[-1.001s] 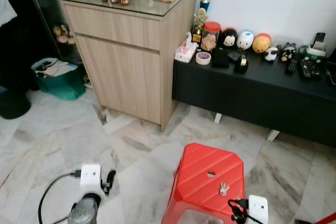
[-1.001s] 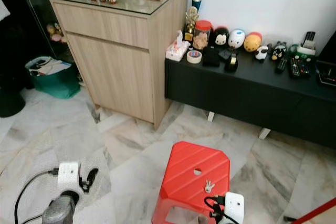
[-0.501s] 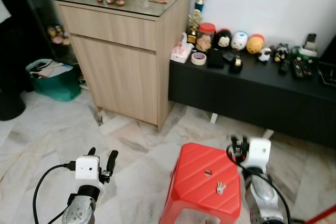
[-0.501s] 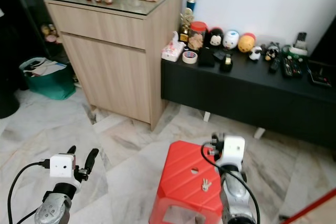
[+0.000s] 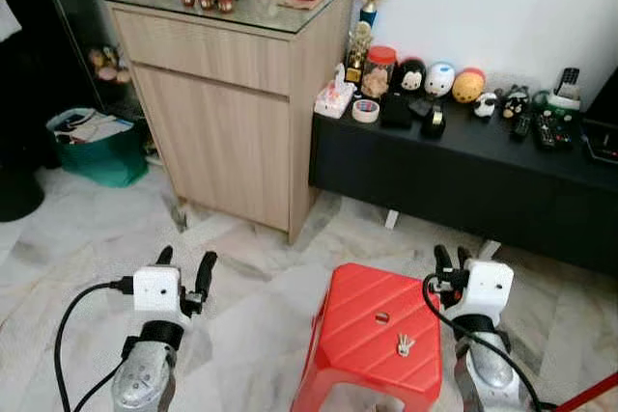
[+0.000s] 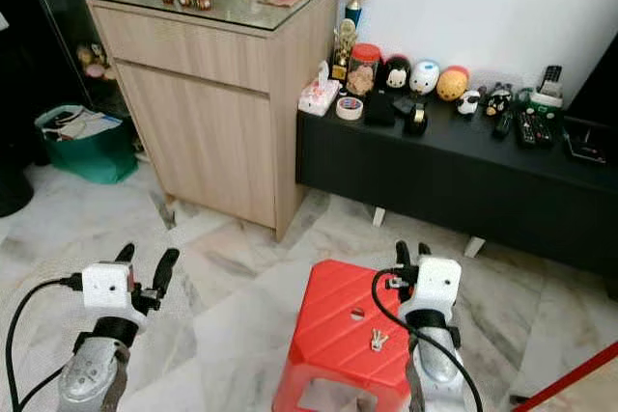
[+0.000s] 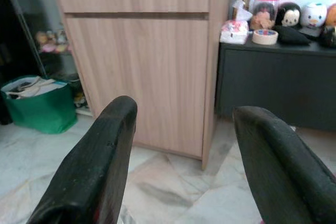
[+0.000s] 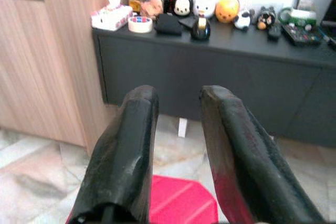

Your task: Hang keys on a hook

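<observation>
Head views: keys (image 5: 405,343) lying on red stool (image 5: 362,311) top, right of its centre hole. Right gripper (image 5: 450,258) raised beside stool; left gripper (image 5: 184,264) well apart.
Left wrist: jaws wide.
Right wrist: jaws narrow, empty.

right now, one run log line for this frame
keys: on stool | left gripper: open, raised | right gripper: narrow gap, empty, beside stool
</observation>
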Motion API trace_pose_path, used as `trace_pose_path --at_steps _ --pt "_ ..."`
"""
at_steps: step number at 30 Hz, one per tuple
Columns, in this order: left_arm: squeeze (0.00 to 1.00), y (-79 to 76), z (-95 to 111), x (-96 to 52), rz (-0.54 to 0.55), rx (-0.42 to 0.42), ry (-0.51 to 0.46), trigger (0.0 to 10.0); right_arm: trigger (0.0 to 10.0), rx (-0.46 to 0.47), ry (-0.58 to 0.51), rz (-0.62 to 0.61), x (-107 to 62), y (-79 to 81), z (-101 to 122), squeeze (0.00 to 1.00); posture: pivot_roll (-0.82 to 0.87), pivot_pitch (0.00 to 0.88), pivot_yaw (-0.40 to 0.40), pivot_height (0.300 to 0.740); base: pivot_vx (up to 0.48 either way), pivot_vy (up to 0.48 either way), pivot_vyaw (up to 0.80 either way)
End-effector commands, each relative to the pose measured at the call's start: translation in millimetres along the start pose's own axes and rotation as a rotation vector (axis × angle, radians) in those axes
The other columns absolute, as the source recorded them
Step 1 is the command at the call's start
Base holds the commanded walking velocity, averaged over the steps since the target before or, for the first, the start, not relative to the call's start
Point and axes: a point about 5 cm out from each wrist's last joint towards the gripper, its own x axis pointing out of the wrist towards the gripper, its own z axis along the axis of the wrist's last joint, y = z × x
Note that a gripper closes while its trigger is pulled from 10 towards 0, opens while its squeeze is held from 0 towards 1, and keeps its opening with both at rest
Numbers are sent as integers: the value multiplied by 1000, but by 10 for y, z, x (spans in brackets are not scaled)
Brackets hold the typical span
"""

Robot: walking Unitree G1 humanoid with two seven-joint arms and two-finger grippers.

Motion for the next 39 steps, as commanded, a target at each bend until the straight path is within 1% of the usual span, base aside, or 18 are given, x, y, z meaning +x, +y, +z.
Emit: trace_pose_path --at_steps 1,4,10,17,28,32,34,35,39 --pt "0 -16 -4 21 -13 -8 14 10000 10000 0 1 -15 5 -26 24 0 70 0 -52 740 0 0 0" --pt "0 -12 4 37 -12 -11 19 10000 10000 5 6 -28 34 -48 50 0 70 0 -49 740 0 0 0" --pt "0 -23 28 54 -15 -16 25 10000 10000 3 8 -33 77 -38 94 0 69 0 -46 740 0 0 0" --pt "0 -39 30 50 -18 -22 31 10000 10000 3 17 -26 75 -11 86 0 74 0 -45 740 0 0 0" --pt "0 -63 20 49 -25 -27 44 10000 10000 -24 78 -15 87 8 39 0 71 0 -46 740 0 0 0" --pt "0 -64 15 48 -25 -28 48 10000 10000 -22 88 -7 98 27 26 0 73 0 -47 721 0 0 0" --pt "0 -65 12 47 -25 -28 51 10000 10000 -21 91 -3 98 36 21 0 73 0 -48 701 0 0 0" --pt "0 -65 12 47 -25 -28 51 10000 10000 -21 91 -3 98 36 21 0 73 0 -48 701 0 0 0" --pt "0 -74 -5 41 -30 -27 61 10000 10000 -20 91 15 88 63 29 0 74 0 -48 676 0 0 0"
